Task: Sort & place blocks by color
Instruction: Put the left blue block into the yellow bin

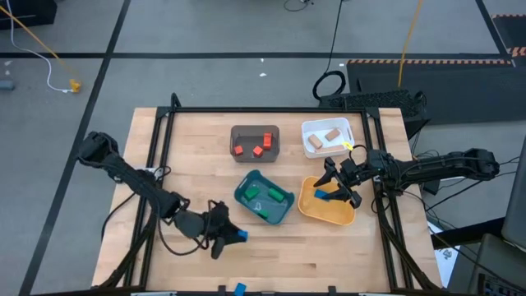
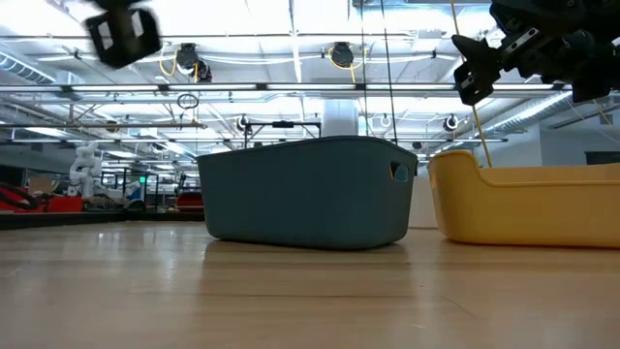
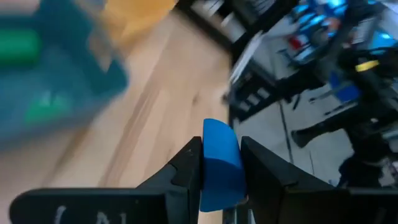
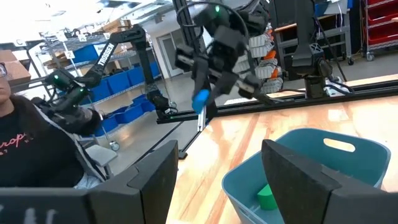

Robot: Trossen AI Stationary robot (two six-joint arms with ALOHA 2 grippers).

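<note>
My left gripper [image 1: 228, 235] hangs above the table's near left part, shut on a blue block [image 3: 219, 163]. The right wrist view shows this block [image 4: 201, 99] in the air. My right gripper [image 4: 214, 180] stands open over the yellow tray [image 1: 327, 212], nothing between its fingers. A blue block [image 1: 325, 196] lies in that tray. Green blocks [image 1: 274, 196] lie in the teal tray [image 1: 246, 187]. Red blocks [image 1: 258, 150] sit in the dark tray [image 1: 255, 129]. Plain wood blocks [image 1: 330, 135] rest in the white tray [image 1: 315, 126]. My left gripper pinches the blue block by two opposite sides [image 3: 205, 163] between its two fingers. The block's free end [image 1: 242, 236] sticks out past the fingertips toward the table's right. The fingers come from the table's left, slanting slightly down. The block is lifted clear of the table.
Another blue block [image 1: 237, 289] lies at the table's near edge. The teal tray [image 2: 305, 194] and yellow tray [image 2: 528, 208] stand side by side at mid-table. Bare wood lies between the left gripper and the teal tray. A person [image 4: 37, 143] sits beyond the table.
</note>
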